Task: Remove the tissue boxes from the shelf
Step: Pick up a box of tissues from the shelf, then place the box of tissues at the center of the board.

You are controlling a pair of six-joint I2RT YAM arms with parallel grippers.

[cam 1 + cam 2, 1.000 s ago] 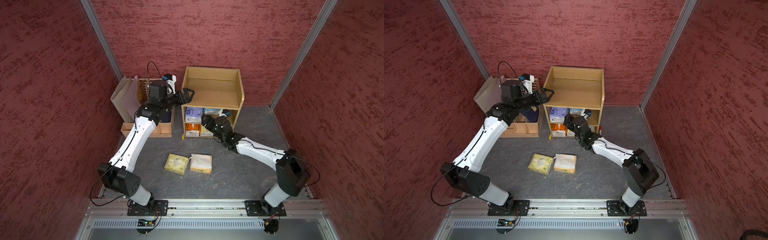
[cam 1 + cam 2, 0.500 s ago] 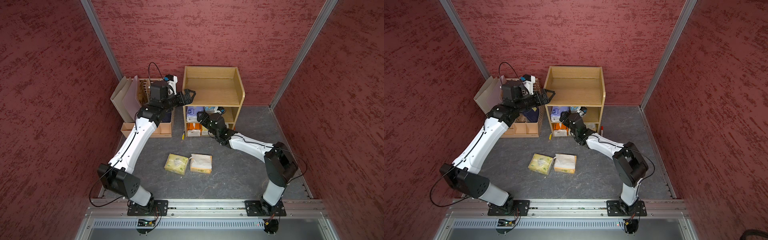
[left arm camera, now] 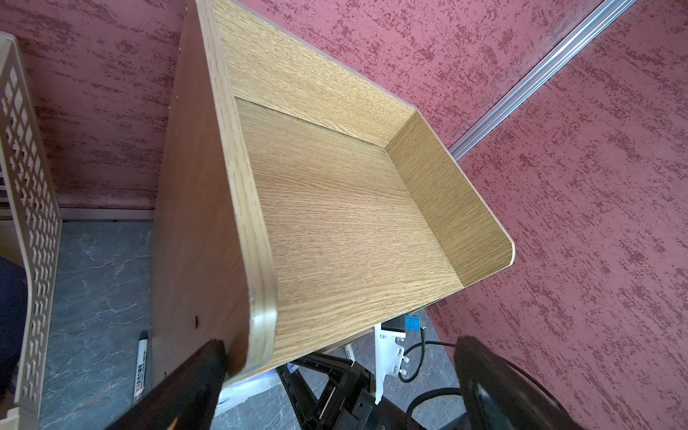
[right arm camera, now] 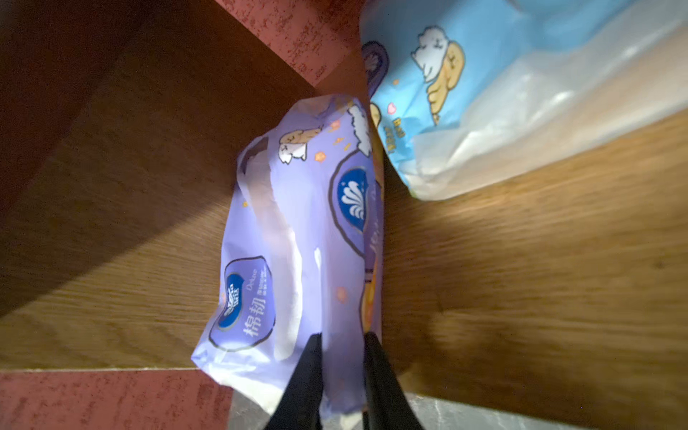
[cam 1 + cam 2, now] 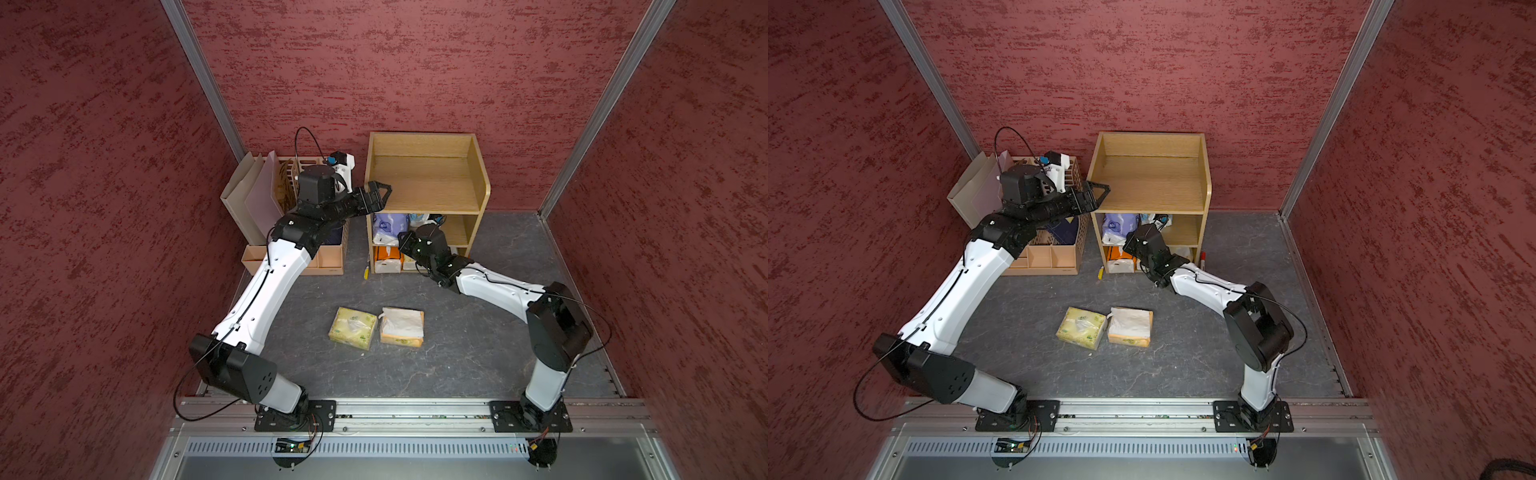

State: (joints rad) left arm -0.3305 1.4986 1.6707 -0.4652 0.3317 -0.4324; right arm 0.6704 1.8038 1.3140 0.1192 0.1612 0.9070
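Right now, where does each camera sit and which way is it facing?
Top views: high above the front rail, looking down toward the back wall at the shelf; left arm and right arm whole.
Left wrist: on the left arm at the shelf's top corner, looking across its top tier; left gripper open, fingertips showing.
Right wrist: on the right arm at the middle tier, facing inward; right gripper pinches the purple pack, light blue pack beside it.
Shared: shelf in all; purple pack in both top views too.

Right tool farther into the shelf, jaws from wide apart to tight on purple pack.
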